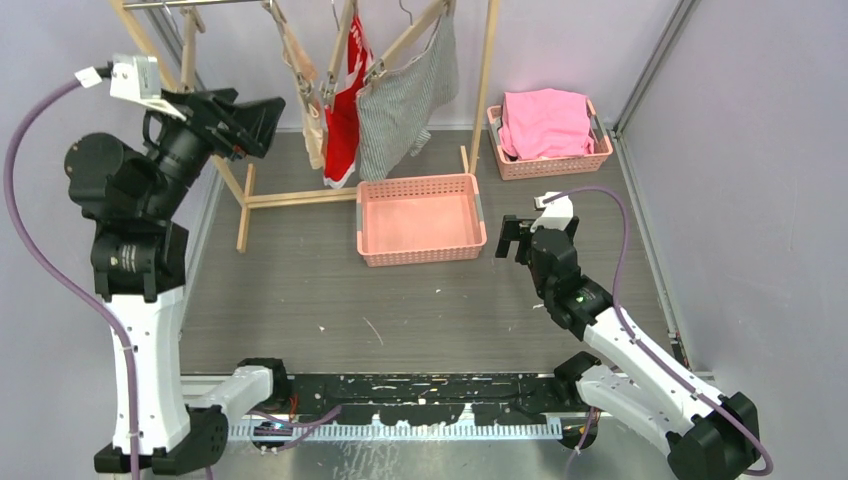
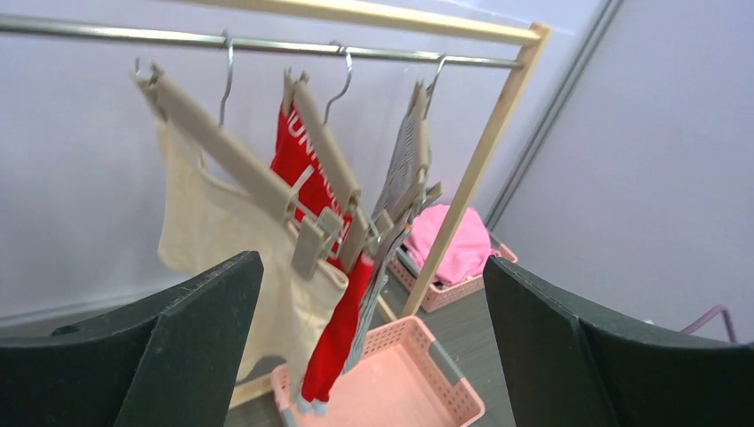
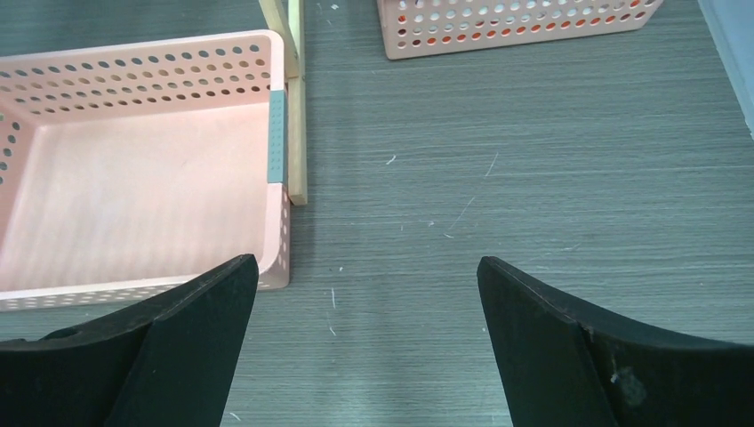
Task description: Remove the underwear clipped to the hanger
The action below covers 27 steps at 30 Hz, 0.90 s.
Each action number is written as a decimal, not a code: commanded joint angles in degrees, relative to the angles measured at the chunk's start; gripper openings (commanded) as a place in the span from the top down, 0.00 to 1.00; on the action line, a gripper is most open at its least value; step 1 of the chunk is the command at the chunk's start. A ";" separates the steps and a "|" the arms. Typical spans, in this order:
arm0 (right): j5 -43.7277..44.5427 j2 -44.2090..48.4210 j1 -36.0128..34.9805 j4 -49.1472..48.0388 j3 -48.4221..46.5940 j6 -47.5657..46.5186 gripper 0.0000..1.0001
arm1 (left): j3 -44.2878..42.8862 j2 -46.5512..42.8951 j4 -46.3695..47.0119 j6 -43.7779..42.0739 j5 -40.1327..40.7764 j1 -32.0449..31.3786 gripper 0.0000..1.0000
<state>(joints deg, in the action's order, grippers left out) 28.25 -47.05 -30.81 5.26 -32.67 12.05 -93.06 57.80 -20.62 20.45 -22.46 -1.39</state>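
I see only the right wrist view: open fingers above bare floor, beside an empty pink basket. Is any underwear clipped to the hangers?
Observer: Yes, three pieces hang on the rack: pale peach briefs, red briefs and striped briefs.
Operator: Where is the left gripper?
Observer: The left gripper is raised and open, facing the pale peach briefs without touching them.
Operator: The far basket's contents are cut off for me.
Observer: The far basket holds a bright pink cloth.
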 commanded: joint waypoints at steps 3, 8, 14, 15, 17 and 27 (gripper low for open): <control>-2.58 0.04 -0.46 -3.43 -0.84 0.78 0.00 | -14.30 11.14 -5.03 2.27 -3.97 0.25 0.02; -3.15 -0.41 -0.65 -3.81 -1.31 0.84 0.00 | -28.36 23.02 -11.87 2.18 -4.84 0.25 0.02; -4.52 -0.53 -0.81 -4.65 -1.24 1.42 0.00 | -54.67 38.67 -31.81 -1.59 -0.45 0.23 0.02; -4.74 -0.73 -0.83 -4.76 -1.23 1.46 0.00 | -57.78 40.65 -33.61 -1.89 0.09 0.24 0.02; -5.24 -1.08 -0.96 -5.20 -1.20 1.44 0.00 | -58.57 41.76 -33.78 -2.36 0.78 0.24 0.02; -5.66 -1.14 -1.45 -5.69 -1.23 1.40 0.00 | -50.75 40.19 -30.77 -4.25 5.54 0.16 0.02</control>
<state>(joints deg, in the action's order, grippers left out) 22.96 -48.86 -31.79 3.05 -32.67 12.86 -142.32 99.22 -51.79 17.91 -17.63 -1.39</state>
